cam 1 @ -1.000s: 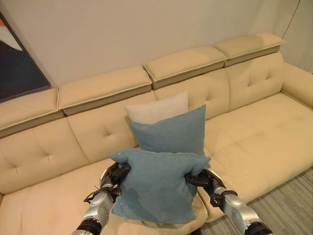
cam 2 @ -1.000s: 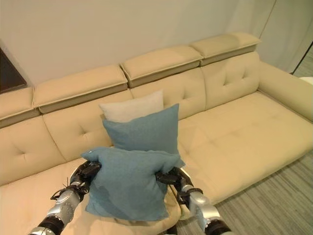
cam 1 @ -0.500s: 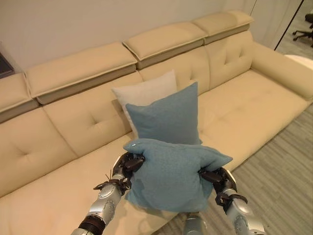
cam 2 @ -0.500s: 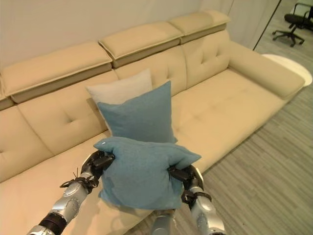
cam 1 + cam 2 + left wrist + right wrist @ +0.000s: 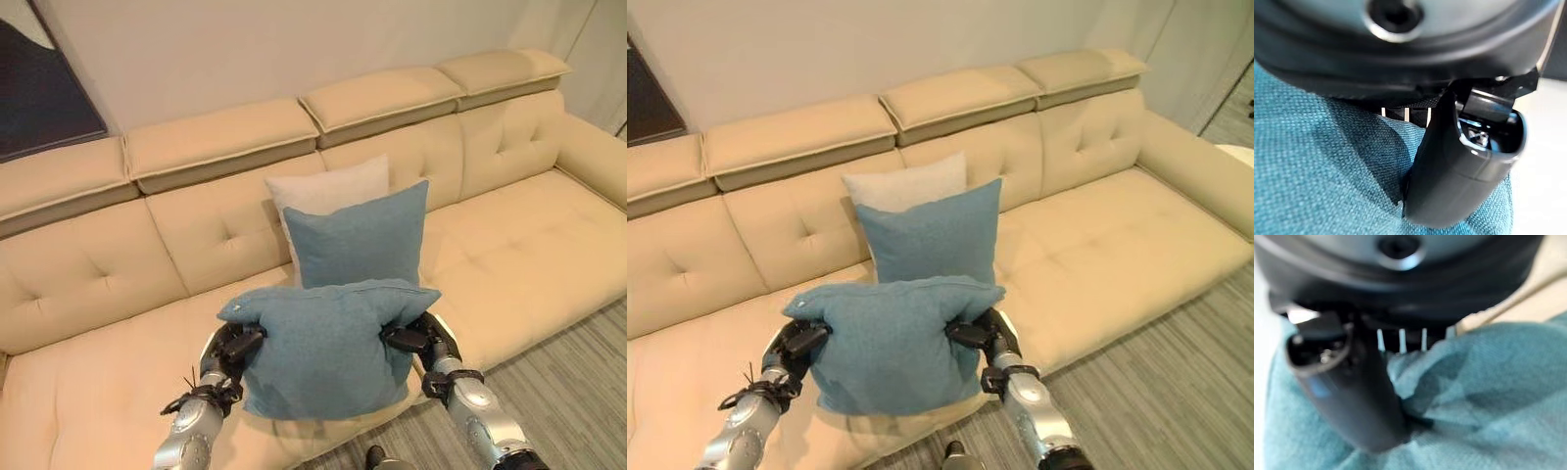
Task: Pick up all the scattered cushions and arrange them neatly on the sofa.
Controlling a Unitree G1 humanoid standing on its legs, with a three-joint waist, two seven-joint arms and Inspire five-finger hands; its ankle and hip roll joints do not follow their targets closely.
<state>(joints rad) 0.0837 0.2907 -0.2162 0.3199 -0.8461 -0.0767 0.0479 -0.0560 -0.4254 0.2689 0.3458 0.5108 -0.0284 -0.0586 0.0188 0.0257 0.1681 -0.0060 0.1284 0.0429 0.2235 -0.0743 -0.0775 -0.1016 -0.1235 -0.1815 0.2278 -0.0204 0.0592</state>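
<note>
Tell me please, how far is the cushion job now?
Done: a white cushion and a blue cushion stand upright against the sofa backrest, the blue one in front. In hand: the left hand and right hand pinch a second blue cushion by its sides, held above the seat's front edge. Left: setting it down beside the others.

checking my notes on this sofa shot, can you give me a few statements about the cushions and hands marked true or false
1. Both hands grip the same blue cushion. True: the left hand and the right hand pinch its two sides.
2. The held cushion lies flat on the floor. False: it hangs in the hands, in front of the sofa seat.
3. A second blue cushion leans upright against the backrest. True.
4. The cream cushion stands in front of that second blue cushion. False: it stands behind it.
5. A picture hangs on the wall above the sofa. True.
</note>
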